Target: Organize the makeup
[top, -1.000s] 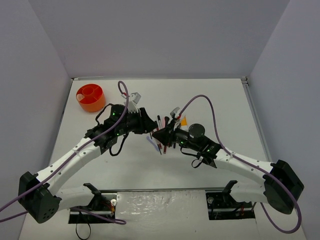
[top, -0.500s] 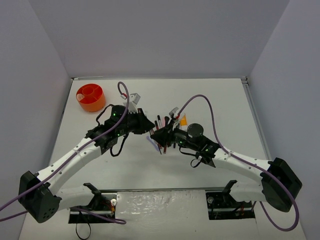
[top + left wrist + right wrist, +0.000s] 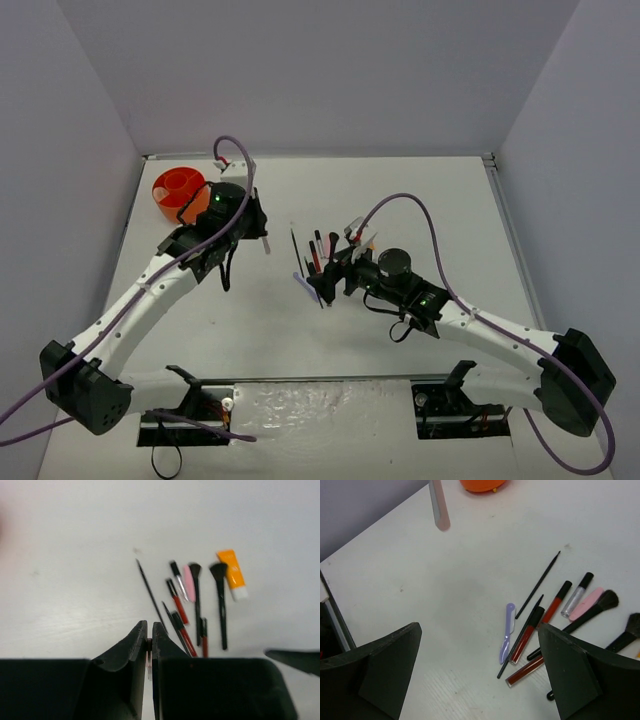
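From where I stand, the left claw (image 3: 261, 236) is pinched nearly closed on a pale slim stick (image 3: 438, 507), which seems to hang end-down; the left wrist view shows only a sliver of it between the jaws. It sits above the surface (image 3: 420, 190), between the orange holder (image 3: 180, 194) and the rest of the makeup, and is not over the holder yet. The rest lies in a loose fan near the middle: a lilac stick (image 3: 507, 632), a thin black pencil (image 3: 538, 583), red pencils (image 3: 554, 603), black brushes (image 3: 220, 600), and an orange-white tube (image 3: 232, 573). The right claw (image 3: 479, 628) hovers above that fan, spread wide with nothing in it. I'd judge the step in hand to be getting the stick into one of the holder's compartments. To do it well, the left arm should bring the stick squarely above a single compartment, clear of dividers and rim. It should keep the stick near upright and lower its end inside before letting go. Dropped from height, so light a stick could bounce out. The right claw would do best to stay out of the left arm's way and line up along one pencil rather than across several.
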You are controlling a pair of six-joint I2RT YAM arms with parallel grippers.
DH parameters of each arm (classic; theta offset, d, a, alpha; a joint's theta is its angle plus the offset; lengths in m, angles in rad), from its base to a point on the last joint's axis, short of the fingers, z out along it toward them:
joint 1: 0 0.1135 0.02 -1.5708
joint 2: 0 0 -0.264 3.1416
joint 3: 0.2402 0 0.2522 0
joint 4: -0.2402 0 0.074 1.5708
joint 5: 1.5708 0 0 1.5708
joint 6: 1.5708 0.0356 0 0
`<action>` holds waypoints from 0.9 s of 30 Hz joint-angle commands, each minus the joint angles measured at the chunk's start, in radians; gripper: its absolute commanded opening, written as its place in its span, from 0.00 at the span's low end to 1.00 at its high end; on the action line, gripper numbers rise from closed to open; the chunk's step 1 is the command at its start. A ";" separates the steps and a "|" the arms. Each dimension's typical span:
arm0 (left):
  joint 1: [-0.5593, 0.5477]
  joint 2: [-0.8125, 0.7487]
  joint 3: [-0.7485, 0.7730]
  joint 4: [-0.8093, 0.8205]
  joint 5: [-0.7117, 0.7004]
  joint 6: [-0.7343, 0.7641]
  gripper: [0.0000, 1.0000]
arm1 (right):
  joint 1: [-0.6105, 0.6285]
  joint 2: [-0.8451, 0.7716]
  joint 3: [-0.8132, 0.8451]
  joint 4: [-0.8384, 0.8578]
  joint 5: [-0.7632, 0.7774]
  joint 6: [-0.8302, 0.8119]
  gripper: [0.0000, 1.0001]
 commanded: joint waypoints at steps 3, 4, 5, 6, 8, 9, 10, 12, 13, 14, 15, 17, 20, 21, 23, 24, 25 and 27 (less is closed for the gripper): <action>0.210 0.127 0.210 0.025 -0.143 0.162 0.00 | -0.012 -0.082 -0.001 0.012 0.164 -0.031 1.00; 0.241 0.155 0.240 0.035 -0.139 0.178 0.00 | -0.013 -0.085 -0.008 0.012 0.170 -0.027 1.00; 0.270 0.181 0.265 0.061 -0.120 0.204 0.00 | -0.013 -0.083 -0.013 0.011 0.171 -0.023 1.00; 0.305 0.214 0.289 0.083 -0.103 0.226 0.00 | -0.013 -0.082 -0.015 0.010 0.171 -0.019 1.00; 0.360 0.272 0.344 0.108 -0.060 0.270 0.00 | -0.014 -0.076 -0.012 0.004 0.157 -0.017 1.00; 0.388 0.304 0.372 0.123 -0.042 0.283 0.00 | -0.015 -0.075 -0.010 0.003 0.151 -0.015 1.00; 0.417 0.335 0.401 0.138 -0.024 0.296 0.00 | -0.016 -0.075 -0.008 0.003 0.144 -0.014 1.00; 0.466 0.395 0.449 0.155 0.003 0.302 0.00 | -0.016 -0.074 -0.008 0.004 0.135 -0.011 1.00; 0.488 0.423 0.467 0.166 0.021 0.303 0.00 | -0.017 -0.073 -0.008 0.003 0.133 -0.011 1.00; 0.510 0.451 0.485 0.177 0.039 0.303 0.00 | -0.017 -0.072 -0.009 0.003 0.130 -0.011 1.00; 0.527 0.479 0.500 0.192 0.054 0.304 0.00 | -0.017 -0.070 -0.010 0.003 0.129 -0.011 1.00; 0.546 0.530 0.519 0.233 0.073 0.303 0.00 | -0.018 -0.059 -0.012 0.004 0.127 -0.011 1.00; 0.598 0.595 0.564 0.266 0.113 0.303 0.00 | -0.019 -0.042 -0.010 0.002 0.118 -0.012 1.00; 0.605 0.615 0.578 0.275 0.121 0.309 0.00 | -0.019 -0.039 -0.008 0.000 0.114 -0.014 1.00; 0.614 0.643 0.595 0.290 0.128 0.321 0.00 | -0.019 -0.033 -0.007 -0.005 0.110 -0.017 1.00; 0.616 0.655 0.599 0.302 0.131 0.329 0.00 | -0.020 -0.032 -0.008 -0.005 0.110 -0.017 1.00; 0.618 0.666 0.603 0.314 0.134 0.337 0.00 | -0.020 -0.030 -0.010 -0.005 0.109 -0.017 1.00; 0.625 0.695 0.607 0.332 0.139 0.348 0.00 | -0.021 -0.027 -0.012 -0.006 0.110 -0.017 1.00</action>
